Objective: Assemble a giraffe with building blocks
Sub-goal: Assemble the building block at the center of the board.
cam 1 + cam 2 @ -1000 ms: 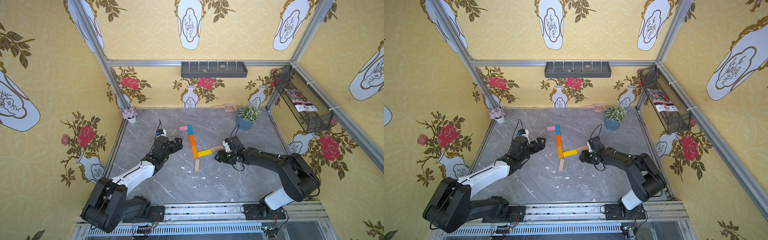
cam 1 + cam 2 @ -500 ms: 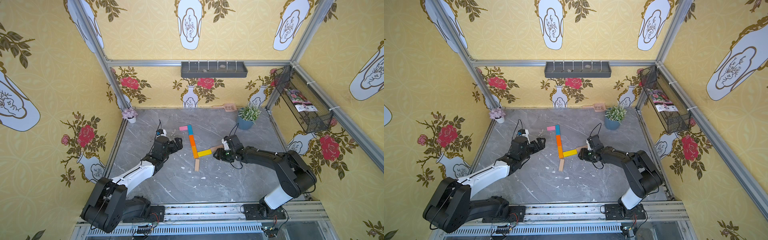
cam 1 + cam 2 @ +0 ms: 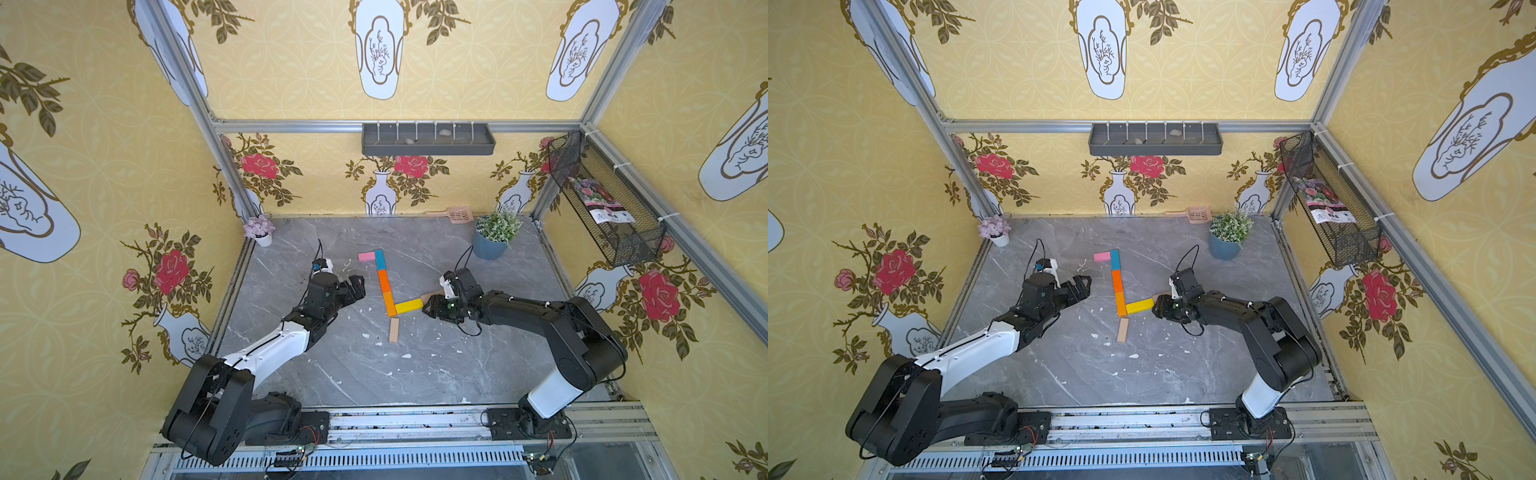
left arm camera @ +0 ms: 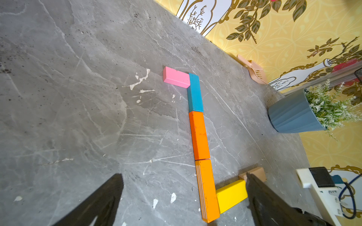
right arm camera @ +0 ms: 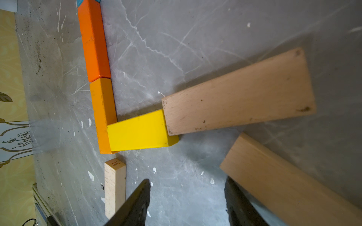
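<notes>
At middle of bench (image 3: 353,374), noted giraffe (image 3: 384,286) lying flat, pink head (image 3: 366,256) toward far edge, one tan leg (image 3: 394,330) set; left fingers (image 4: 101,199) spread wide, empty, parked clear to give room; right fingers (image 5: 137,203) half-spread, pinching nothing, hovering just beside loose tan block (image 5: 274,176), probably next leg.

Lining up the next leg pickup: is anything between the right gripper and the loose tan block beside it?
Nothing visible does. The right gripper is open and empty over bare table, and the loose tan block lies right beside one finger. The other tan block, touching the yellow block, is clear of that path.
</notes>
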`<state>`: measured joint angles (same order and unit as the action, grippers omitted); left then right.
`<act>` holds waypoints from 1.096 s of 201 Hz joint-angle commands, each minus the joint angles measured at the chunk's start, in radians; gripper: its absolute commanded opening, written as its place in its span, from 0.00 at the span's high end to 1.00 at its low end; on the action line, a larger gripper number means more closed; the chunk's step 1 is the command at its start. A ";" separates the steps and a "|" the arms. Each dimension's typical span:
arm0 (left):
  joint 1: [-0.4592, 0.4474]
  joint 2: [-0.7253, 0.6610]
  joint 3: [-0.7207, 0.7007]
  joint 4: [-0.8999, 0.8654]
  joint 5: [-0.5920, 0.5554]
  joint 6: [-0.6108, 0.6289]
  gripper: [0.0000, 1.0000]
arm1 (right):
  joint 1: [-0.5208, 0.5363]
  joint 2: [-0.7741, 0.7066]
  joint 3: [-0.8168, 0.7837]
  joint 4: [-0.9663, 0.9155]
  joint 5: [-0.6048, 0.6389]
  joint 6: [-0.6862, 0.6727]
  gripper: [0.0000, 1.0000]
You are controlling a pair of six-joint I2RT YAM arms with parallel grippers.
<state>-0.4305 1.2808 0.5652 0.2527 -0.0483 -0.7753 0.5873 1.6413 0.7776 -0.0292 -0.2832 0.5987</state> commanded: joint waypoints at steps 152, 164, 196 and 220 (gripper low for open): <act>-0.001 -0.007 -0.008 0.020 0.001 0.012 0.01 | -0.008 0.009 0.026 -0.043 0.071 0.026 0.39; -0.001 -0.006 -0.008 0.020 0.002 0.012 0.01 | -0.009 0.004 0.032 -0.054 0.070 0.023 0.38; -0.002 -0.006 -0.006 0.020 0.000 0.014 0.01 | -0.001 -0.084 0.108 -0.157 0.085 -0.023 0.34; -0.016 0.003 0.001 0.020 0.001 0.011 0.01 | 0.001 -0.203 0.166 -0.209 0.200 -0.088 0.10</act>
<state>-0.4355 1.2758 0.5636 0.2531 -0.0486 -0.7681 0.5877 1.5288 0.9012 -0.1825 -0.1963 0.5911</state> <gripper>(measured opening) 0.990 0.775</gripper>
